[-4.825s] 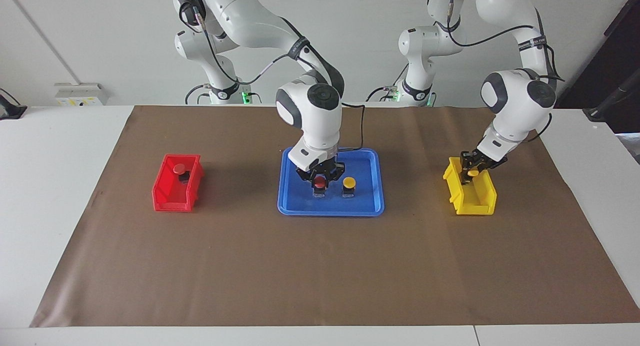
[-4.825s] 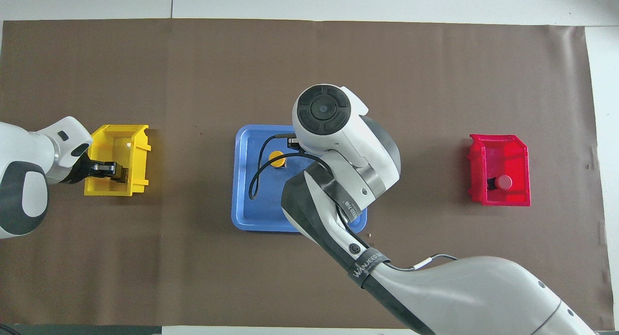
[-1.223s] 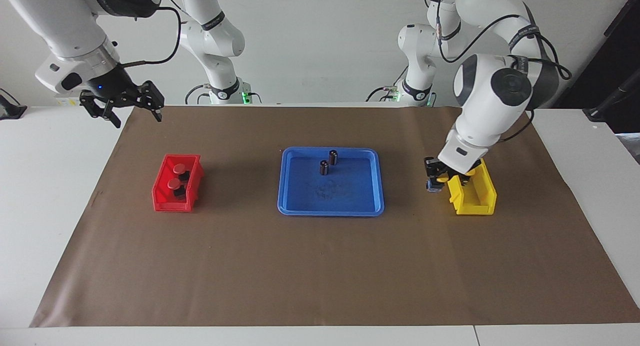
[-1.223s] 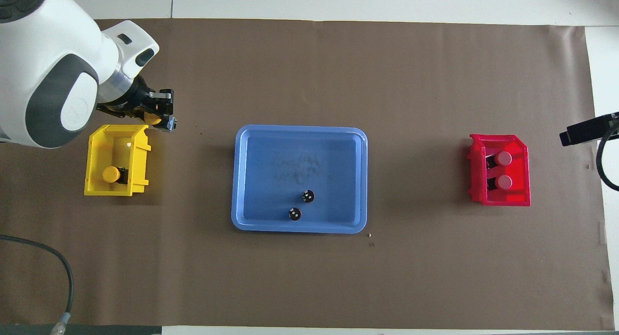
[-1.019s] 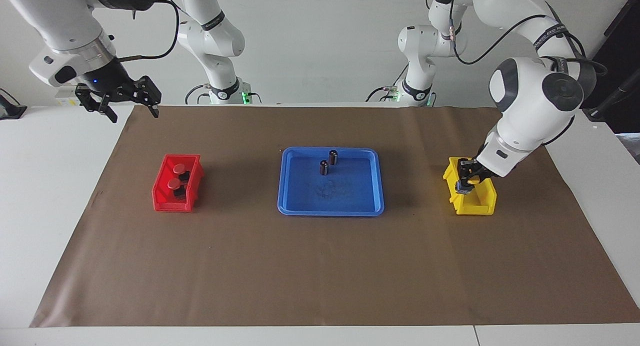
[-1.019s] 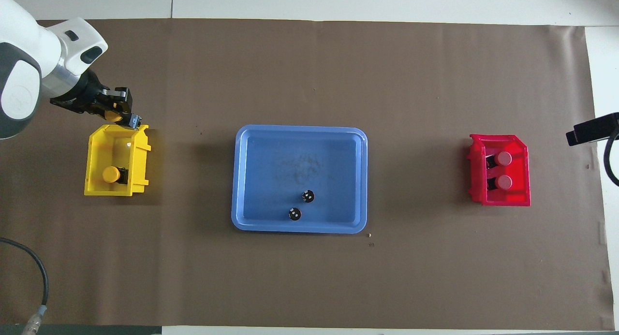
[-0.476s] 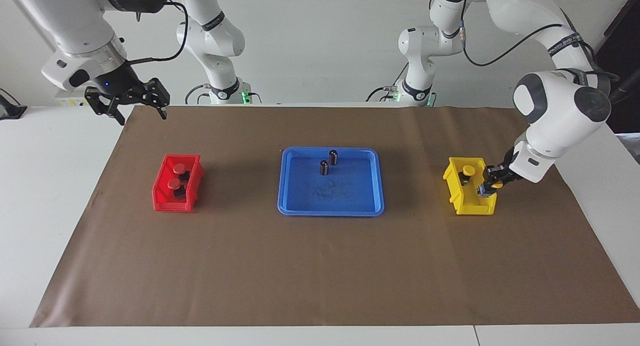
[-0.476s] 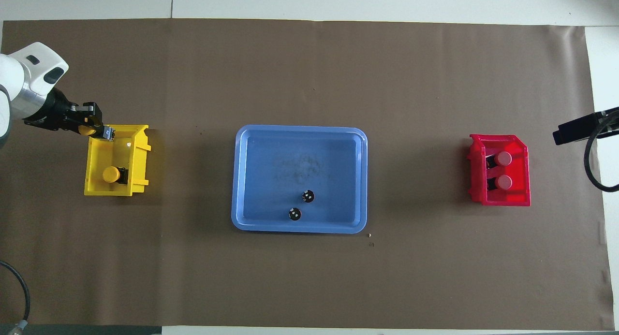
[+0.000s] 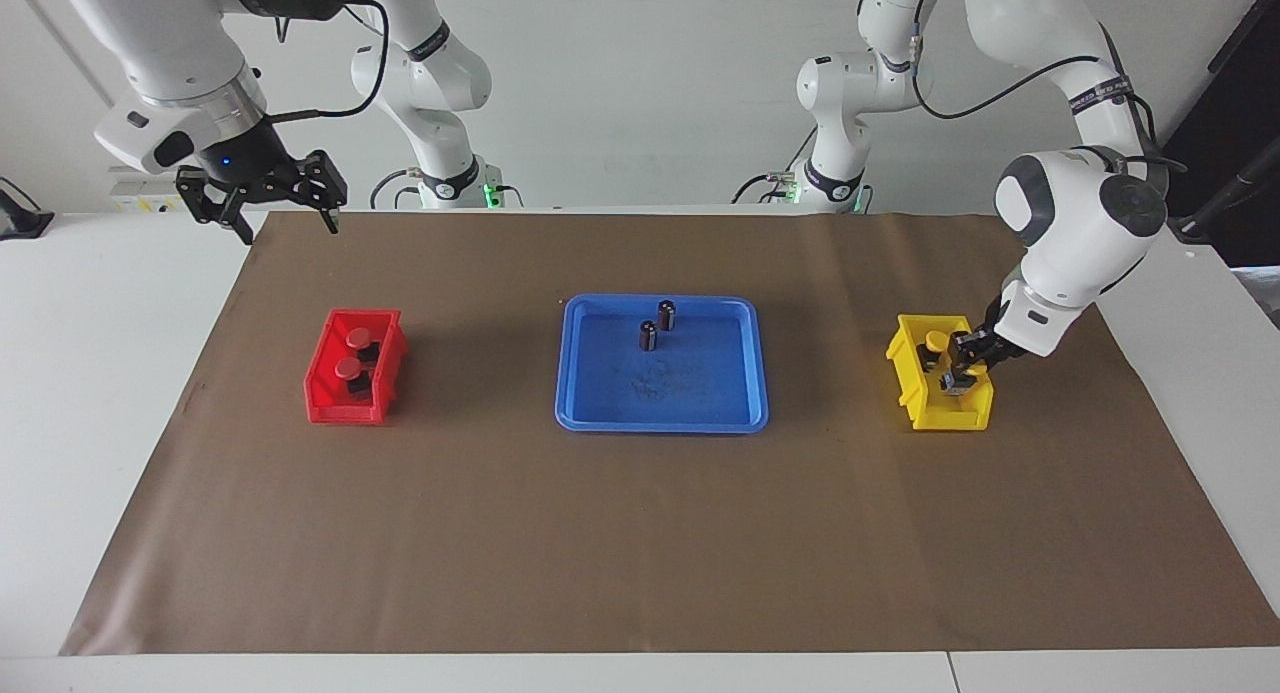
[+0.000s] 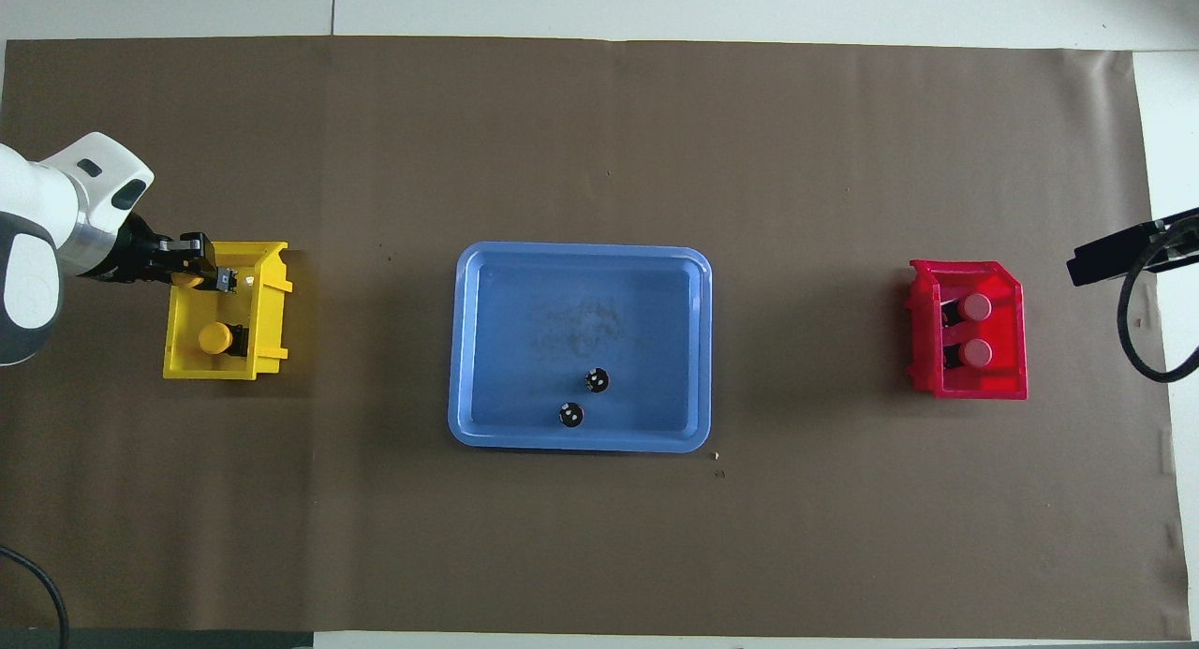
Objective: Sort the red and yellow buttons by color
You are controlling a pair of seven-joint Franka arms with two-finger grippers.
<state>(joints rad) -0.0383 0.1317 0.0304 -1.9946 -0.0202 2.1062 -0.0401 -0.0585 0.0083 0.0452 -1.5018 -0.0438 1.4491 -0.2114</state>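
Two red buttons (image 9: 357, 339) (image 9: 347, 369) lie in the red bin (image 9: 322, 385) toward the right arm's end; they also show in the overhead view (image 10: 976, 305) (image 10: 976, 352). One yellow button (image 10: 214, 338) lies in the yellow bin (image 10: 272, 298), at the end nearer to the robots (image 9: 935, 342). My left gripper (image 9: 962, 369) is shut on the other yellow button (image 10: 192, 279) and holds it low over the bin's end farther from the robots. My right gripper (image 9: 288, 225) is open and empty, raised over the brown mat's side edge near the red bin.
A blue tray (image 9: 660, 425) sits mid-table with two dark cylinders (image 9: 666, 315) (image 9: 648, 335) in it. A brown mat (image 9: 640, 533) covers the table. Only a dark part of the right hand shows at the overhead view's edge.
My left gripper has carried the yellow button from the blue tray in over the bin. The right gripper has risen and moved far away from the table's middle.
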